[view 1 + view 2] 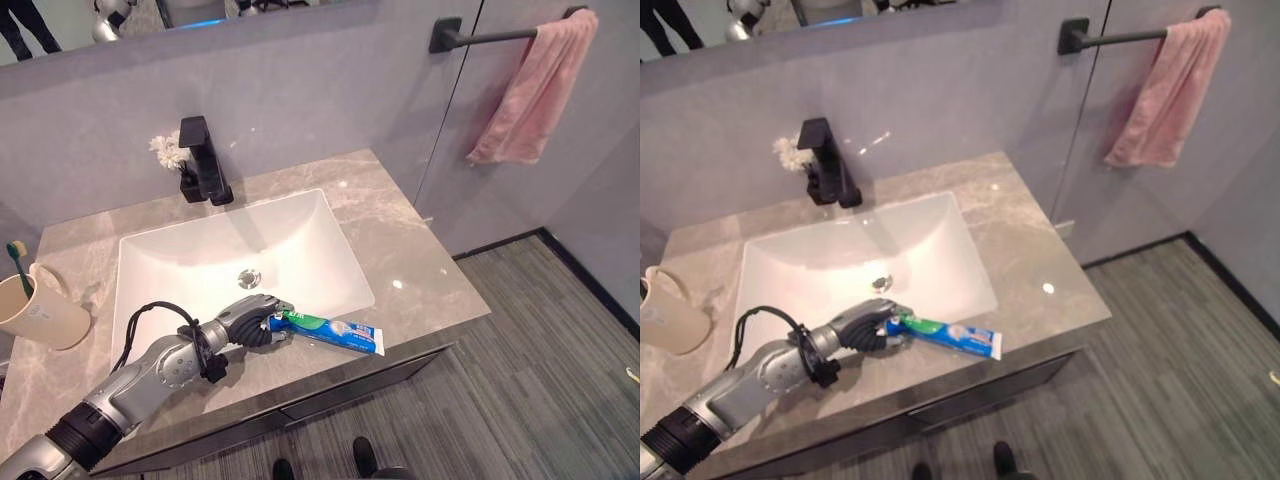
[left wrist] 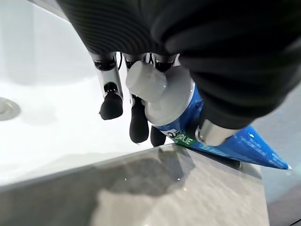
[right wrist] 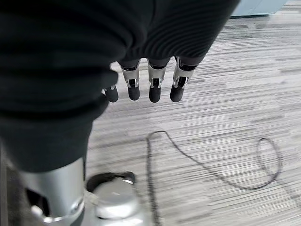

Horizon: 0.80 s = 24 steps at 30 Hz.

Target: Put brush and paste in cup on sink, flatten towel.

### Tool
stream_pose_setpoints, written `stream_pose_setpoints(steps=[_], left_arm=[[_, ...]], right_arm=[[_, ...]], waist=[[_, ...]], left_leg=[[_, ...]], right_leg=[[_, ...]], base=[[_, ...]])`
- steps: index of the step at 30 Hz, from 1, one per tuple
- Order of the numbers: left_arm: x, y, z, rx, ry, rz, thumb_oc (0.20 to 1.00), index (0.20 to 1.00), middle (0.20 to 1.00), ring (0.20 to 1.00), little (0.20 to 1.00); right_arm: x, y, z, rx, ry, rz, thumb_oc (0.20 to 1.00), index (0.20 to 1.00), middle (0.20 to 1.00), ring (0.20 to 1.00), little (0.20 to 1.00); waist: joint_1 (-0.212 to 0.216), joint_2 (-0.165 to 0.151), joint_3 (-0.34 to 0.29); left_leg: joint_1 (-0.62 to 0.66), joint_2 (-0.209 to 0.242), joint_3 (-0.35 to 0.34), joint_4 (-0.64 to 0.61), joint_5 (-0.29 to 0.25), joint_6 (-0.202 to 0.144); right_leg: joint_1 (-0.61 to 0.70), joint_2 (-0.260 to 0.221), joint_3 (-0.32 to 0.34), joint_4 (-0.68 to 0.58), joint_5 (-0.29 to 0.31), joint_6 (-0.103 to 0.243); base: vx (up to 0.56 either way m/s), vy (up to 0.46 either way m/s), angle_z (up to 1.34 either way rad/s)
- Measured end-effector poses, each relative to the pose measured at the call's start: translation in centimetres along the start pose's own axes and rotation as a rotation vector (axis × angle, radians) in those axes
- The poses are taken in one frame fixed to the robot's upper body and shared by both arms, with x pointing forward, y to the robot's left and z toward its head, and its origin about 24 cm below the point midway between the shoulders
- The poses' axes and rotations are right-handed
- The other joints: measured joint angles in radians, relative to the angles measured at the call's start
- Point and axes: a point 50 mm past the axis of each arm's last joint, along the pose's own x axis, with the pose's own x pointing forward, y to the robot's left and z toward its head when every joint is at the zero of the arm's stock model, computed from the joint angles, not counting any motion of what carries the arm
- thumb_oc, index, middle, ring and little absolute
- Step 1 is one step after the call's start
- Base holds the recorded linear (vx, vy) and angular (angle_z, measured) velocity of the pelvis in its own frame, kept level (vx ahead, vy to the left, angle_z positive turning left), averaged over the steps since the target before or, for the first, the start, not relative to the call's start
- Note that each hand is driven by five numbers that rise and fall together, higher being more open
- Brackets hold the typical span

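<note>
A blue, green and white toothpaste tube lies along the counter's front strip, just before the sink. My left hand is shut on its cap end; the white cap shows between curled fingers and thumb. I cannot tell whether the tube is lifted off the stone. A beige cup with a handle stands at the counter's far left, a green-headed toothbrush upright in it. A pink towel hangs bunched at the right end of a black bar. My right hand hangs relaxed over the floor.
A black faucet stands behind the basin with a small white flower beside it. The grey stone counter has bare room right of the sink. Its front edge drops to a striped floor. A mirror runs along the wall above.
</note>
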Motion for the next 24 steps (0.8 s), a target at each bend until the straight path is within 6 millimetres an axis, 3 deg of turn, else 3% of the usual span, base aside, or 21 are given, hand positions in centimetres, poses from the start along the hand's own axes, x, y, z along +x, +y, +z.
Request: stream_pose_setpoints(steps=[5, 11, 14, 16, 17, 19, 20, 21, 22, 23, 24], left_arm=[[-0.5, -0.2, -0.8, 0.024, 0.044, 0.031, 0.200, 0.200, 0.200, 0.200, 0.200], [-1.6, 1.9, -1.7, 0.082, 0.106, 0.159, 0.200, 0.200, 0.200, 0.200, 0.200], [-3.3, 5.8, -2.6, 0.148, 0.170, 0.393, 0.200, 0.200, 0.200, 0.200, 0.200], [-4.4, 8.0, -2.8, 0.186, 0.192, 0.528, 0.200, 0.200, 0.200, 0.200, 0.200], [-5.3, 9.6, -2.9, 0.214, 0.211, 0.638, 0.200, 0.200, 0.200, 0.200, 0.200], [-5.9, 10.6, -3.0, 0.240, 0.222, 0.711, 0.200, 0.200, 0.200, 0.200, 0.200], [-6.3, 11.1, -3.0, 0.269, 0.234, 0.747, 0.200, 0.200, 0.200, 0.200, 0.200], [-7.1, 12.1, -2.9, 0.311, 0.254, 0.829, 0.200, 0.200, 0.200, 0.200, 0.200], [-7.4, 12.4, -2.7, 0.321, 0.253, 0.871, 0.200, 0.200, 0.200, 0.200, 0.200], [-7.5, 12.5, -2.6, 0.326, 0.253, 0.883, 0.200, 0.200, 0.200, 0.200, 0.200], [-8.4, 14.0, -1.4, 0.389, 0.222, 1.009, 0.200, 0.200, 0.200, 0.200, 0.200]], right_arm=[[0.0, -0.3, -0.2, 0.097, 0.007, -0.017, 1.000, 1.000, 1.000, 1.000, 1.000], [-0.1, -1.4, -0.3, 0.349, -0.011, -0.079, 1.000, 1.000, 1.000, 1.000, 1.000], [-0.5, -4.8, 0.5, 0.573, -0.084, -0.181, 1.000, 1.000, 1.000, 1.000, 1.000], [-1.0, -7.2, 1.3, 0.569, -0.145, -0.238, 1.000, 1.000, 1.000, 1.000, 1.000], [-2.0, -10.3, 2.0, 0.568, -0.219, -0.324, 1.000, 1.000, 1.000, 1.000, 1.000], [-3.2, -13.1, 3.1, 0.584, -0.304, -0.409, 1.000, 1.000, 1.000, 1.000, 1.000], [-4.3, -14.7, 4.1, 0.591, -0.384, -0.465, 1.000, 1.000, 1.000, 1.000, 1.000], [-7.3, -17.7, 6.8, 0.575, -0.593, -0.585, 1.000, 1.000, 1.000, 1.000, 1.000], [-9.0, -18.7, 8.6, 0.566, -0.697, -0.629, 1.000, 1.000, 1.000, 1.000, 1.000], [-9.8, -19.0, 9.2, 0.562, -0.740, -0.644, 1.000, 1.000, 1.000, 1.000, 1.000], [-17.9, -20.1, 15.5, 0.464, -1.194, -0.775, 1.000, 1.000, 1.000, 1.000, 1.000]], waist=[[0.007, -0.031, -0.044], [0.014, -0.064, -0.071], [0.019, -0.076, -0.078], [0.012, -0.077, -0.079], [0.004, -0.077, -0.079], [0.001, -0.075, -0.080], [-0.002, -0.073, -0.080], [-0.010, -0.066, -0.078], [-0.013, -0.067, -0.080], [-0.016, -0.067, -0.079], [-0.032, -0.055, -0.076]], left_leg=[[0.000, 0.001, -0.019, 0.000, 0.002, -0.001], [0.016, -0.001, -0.026, 0.000, 0.000, 0.001], [0.020, -0.004, -0.035, 0.004, 0.000, 0.002], [0.017, -0.007, -0.047, 0.004, 0.000, 0.002], [0.015, -0.009, -0.051, 0.003, 0.001, 0.003], [0.017, -0.012, -0.055, 0.000, 0.000, 0.003], [0.017, -0.013, -0.058, 0.000, 0.000, 0.003], [0.017, -0.014, -0.060, 0.000, 0.000, 0.003], [0.021, -0.014, -0.061, 0.000, 0.000, 0.004], [0.022, -0.015, -0.061, 0.000, 0.000, 0.004], [0.035, -0.015, -0.061, 0.000, -0.001, 0.005]], right_leg=[[0.007, 0.000, -0.020, 0.000, -0.002, -0.005], [0.025, -0.002, -0.028, 0.000, -0.007, -0.010], [0.037, -0.005, -0.033, 0.001, -0.006, -0.009], [0.039, -0.009, -0.047, 0.002, -0.007, -0.008], [0.041, -0.012, -0.051, 0.000, -0.008, -0.005], [0.044, -0.014, -0.053, 0.003, -0.010, -0.003], [0.046, -0.015, -0.054, 0.005, -0.011, -0.003], [0.047, -0.016, -0.055, 0.000, -0.012, -0.002], [0.051, -0.016, -0.056, 0.003, -0.014, -0.001], [0.051, -0.016, -0.056, 0.004, -0.014, -0.001], [0.067, -0.018, -0.056, 0.008, -0.014, -0.001]], base=[[-0.01, 0.027, 0.11], [-0.02, 0.023, 0.05], [-0.04, 0.026, 0.07], [-0.01, 0.024, 0.15], [-0.01, 0.043, 0.14], [-0.01, 0.043, 0.08], [-0.01, 0.048, 0.06], [0.01, 0.047, 0.06], [0.00, 0.059, 0.03], [-0.01, 0.035, 0.01], [0.00, 0.000, 0.00]])
